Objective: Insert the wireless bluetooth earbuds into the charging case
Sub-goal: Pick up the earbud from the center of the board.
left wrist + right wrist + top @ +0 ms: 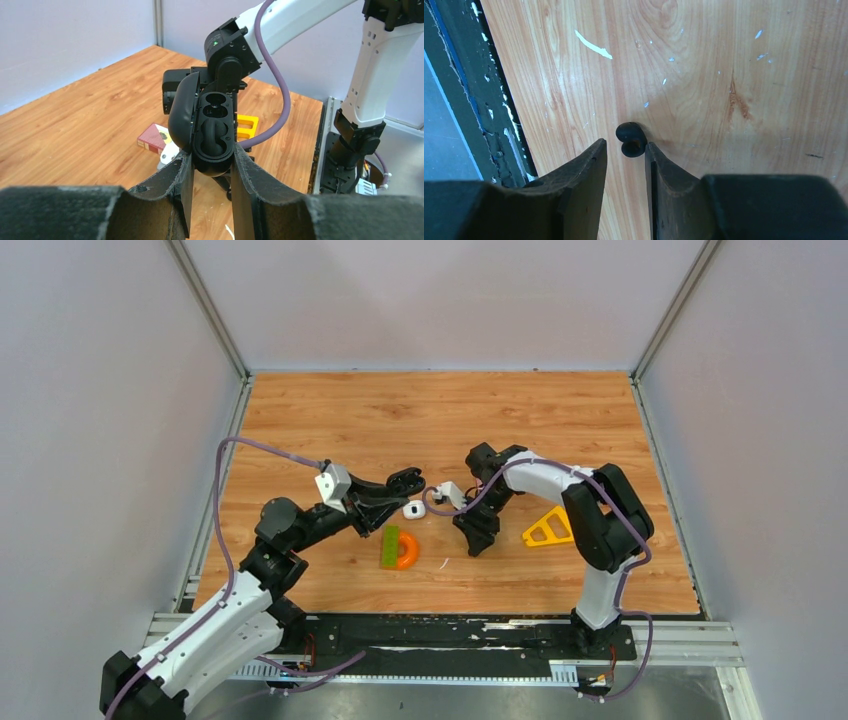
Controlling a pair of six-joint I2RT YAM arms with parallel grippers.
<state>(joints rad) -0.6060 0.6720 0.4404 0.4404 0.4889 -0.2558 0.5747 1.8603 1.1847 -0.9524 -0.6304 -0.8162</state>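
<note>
My left gripper is shut on the lower end of a black charging case, which it holds upright with the lid swung open to the left. In the top view this case hangs above the table's middle. A black knobby earbud lies on the wood at the tips of my right gripper. The jaws stand apart around it; the right finger is against it and a gap shows on the left. From above, the right gripper points down at the table. A white case lies between the arms.
A green block with an orange ring lies front of centre. A yellow triangular piece sits right of my right gripper. A thin white sliver lies on the wood. A small red and yellow box lies beyond the held case. The table's dark front rail is close by.
</note>
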